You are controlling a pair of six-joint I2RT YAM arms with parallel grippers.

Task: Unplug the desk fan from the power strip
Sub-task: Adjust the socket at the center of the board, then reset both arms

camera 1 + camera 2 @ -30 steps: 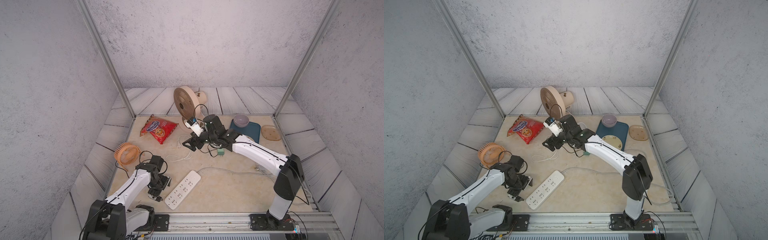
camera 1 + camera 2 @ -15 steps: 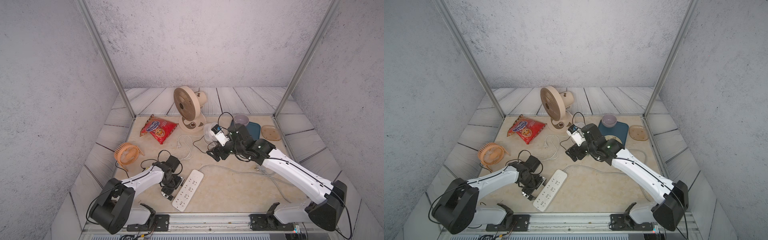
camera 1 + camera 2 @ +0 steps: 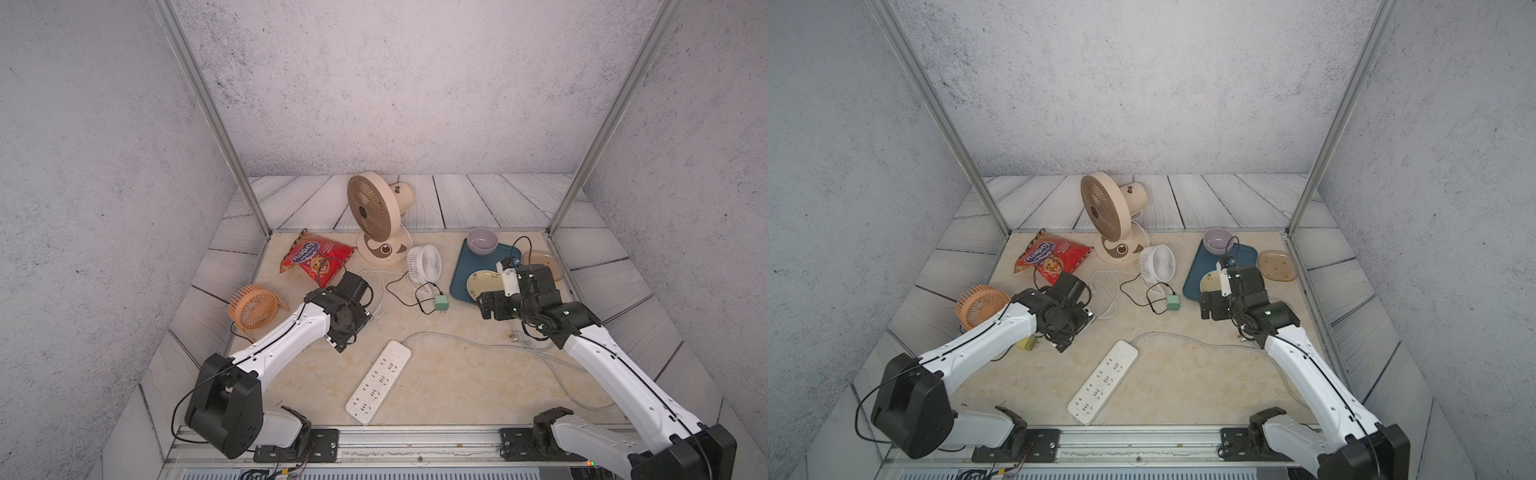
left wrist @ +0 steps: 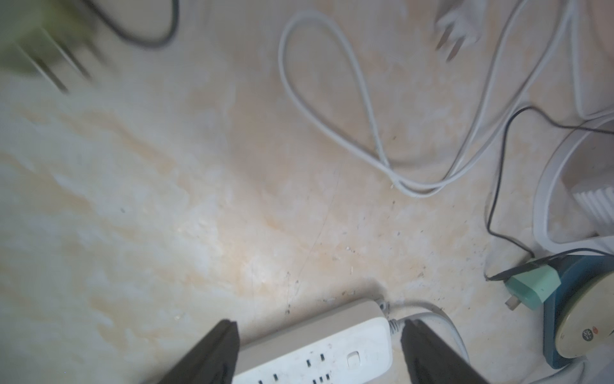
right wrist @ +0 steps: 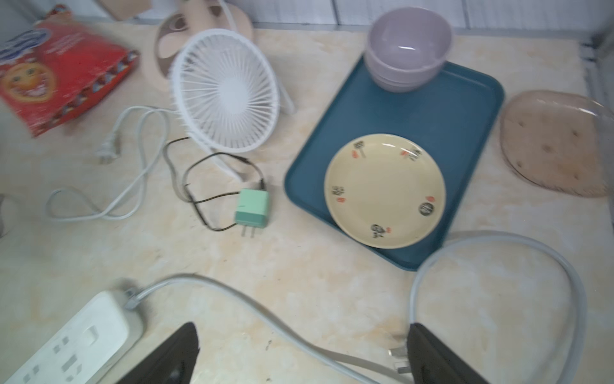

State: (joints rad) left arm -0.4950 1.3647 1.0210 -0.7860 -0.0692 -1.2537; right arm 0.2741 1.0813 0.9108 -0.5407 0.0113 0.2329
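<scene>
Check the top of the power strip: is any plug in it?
No plug shows: in both top views the power strip lies with its sockets bare. The green plug lies apart, beside the white fan. Nothing covers the strip there.

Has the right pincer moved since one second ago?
Yes. The right pincer has left the base of the beige fan and moved to the robot's right; it now hangs open beside the blue tray.
</scene>
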